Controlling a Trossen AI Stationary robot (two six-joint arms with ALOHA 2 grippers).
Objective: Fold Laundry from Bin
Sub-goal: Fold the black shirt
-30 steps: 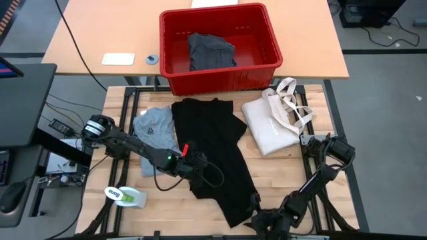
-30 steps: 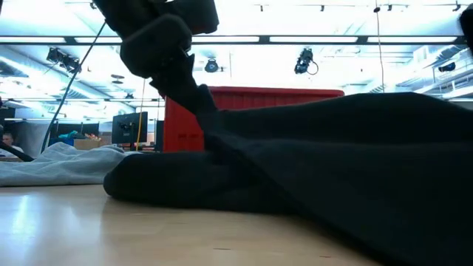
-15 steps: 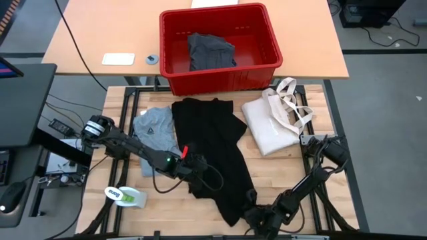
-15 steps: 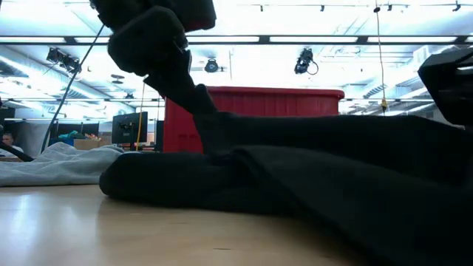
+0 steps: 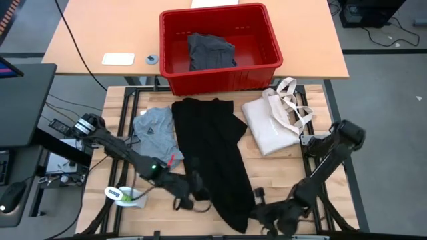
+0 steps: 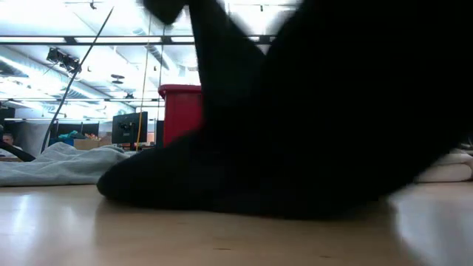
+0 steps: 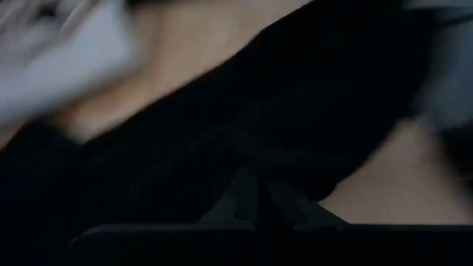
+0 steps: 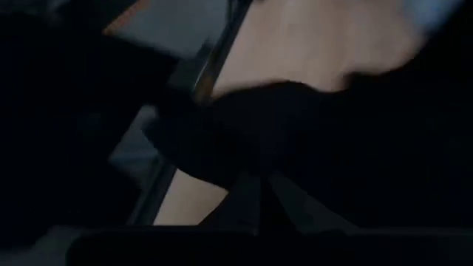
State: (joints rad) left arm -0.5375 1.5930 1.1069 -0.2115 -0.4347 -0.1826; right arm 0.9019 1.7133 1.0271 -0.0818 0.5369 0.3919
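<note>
The large black garment [image 5: 212, 157] lies spread lengthwise down the middle of the wooden table [image 5: 287, 177], its far edge near the red bin [image 5: 220, 47] and its near end at the table's front edge. The left hand [image 5: 193, 200] is raised at the garment's near left edge, its fingers closed on the black cloth. The right hand [image 5: 257, 212] is at the garment's near right corner, at the front edge of the table, fingers closed on the black cloth there; the right wrist view shows dark fabric bunched just ahead of the fingers.

In the low view the black garment [image 6: 310, 125] fills most of the frame, raised high above the tabletop.

The light grey T-shirt [image 5: 153, 130] lies just left of the black garment, touching it. A cream tote bag [image 5: 273, 123] rests to the right, apart from it. A dark grey garment [image 5: 210, 50] sits inside the bin. A white and green object [image 5: 125, 197] lies near the front left corner.
</note>
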